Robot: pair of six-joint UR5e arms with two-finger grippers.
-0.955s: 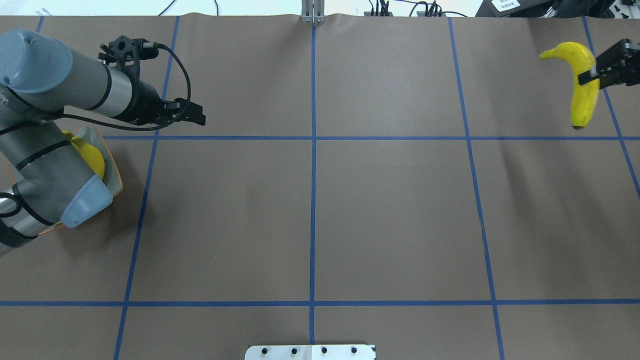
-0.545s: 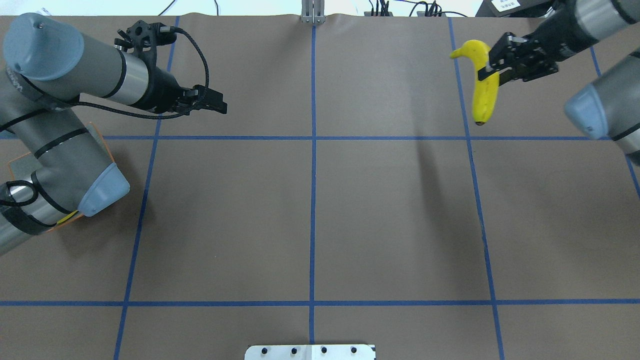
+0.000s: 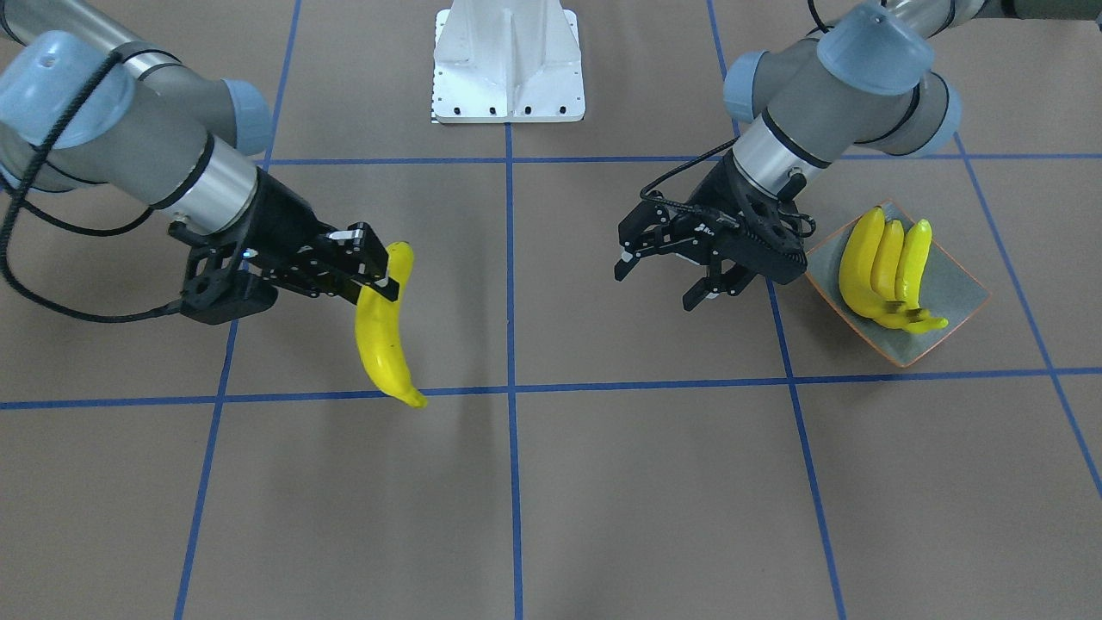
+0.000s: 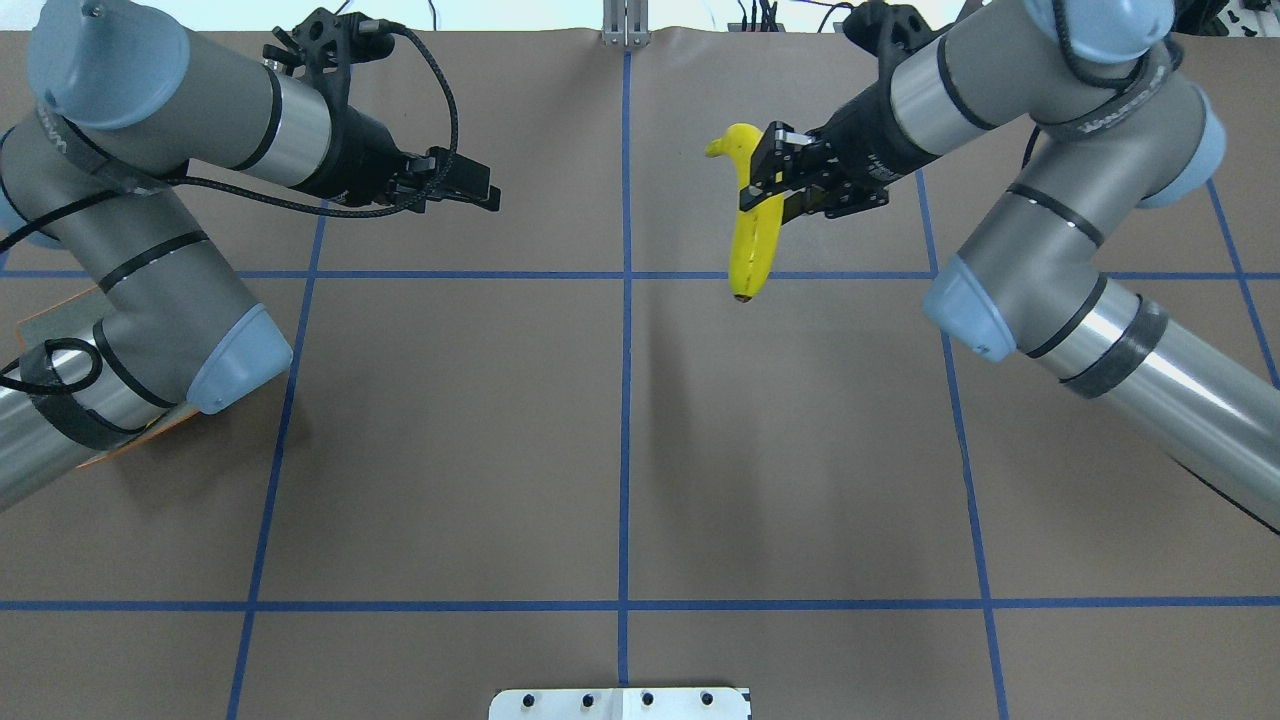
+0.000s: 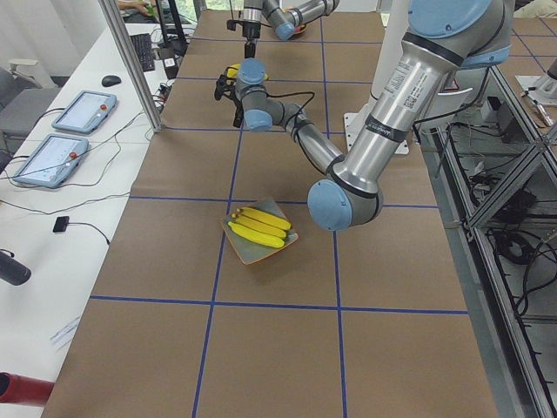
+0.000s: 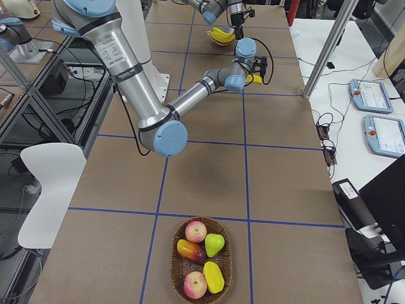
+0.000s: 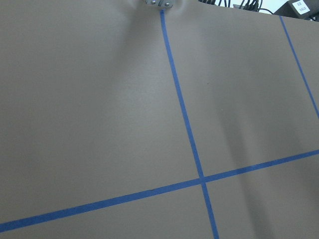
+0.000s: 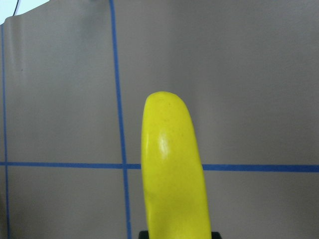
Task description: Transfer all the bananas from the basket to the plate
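My right gripper [image 4: 762,178] is shut on one yellow banana [image 4: 752,240] and holds it hanging above the table, just right of the centre line. It shows in the front view too [image 3: 383,336], and large in the middle of the right wrist view. My left gripper [image 3: 659,284] is open and empty, a little to the side of the plate [image 3: 951,288]. The grey-green plate has an orange rim and holds three bananas [image 3: 887,267] side by side. In the overhead view my left arm hides most of the plate [image 4: 130,445].
A wicker basket [image 6: 172,266] stands at the table's right end with apples, a pear and a mango in it; I see no banana there. The white robot base [image 3: 508,60] is at the near-middle edge. Blue tape lines grid the brown table.
My right arm has swung left with the banana, from the table's right edge to near the centre line. My left gripper has moved right, away from the plate, still open.
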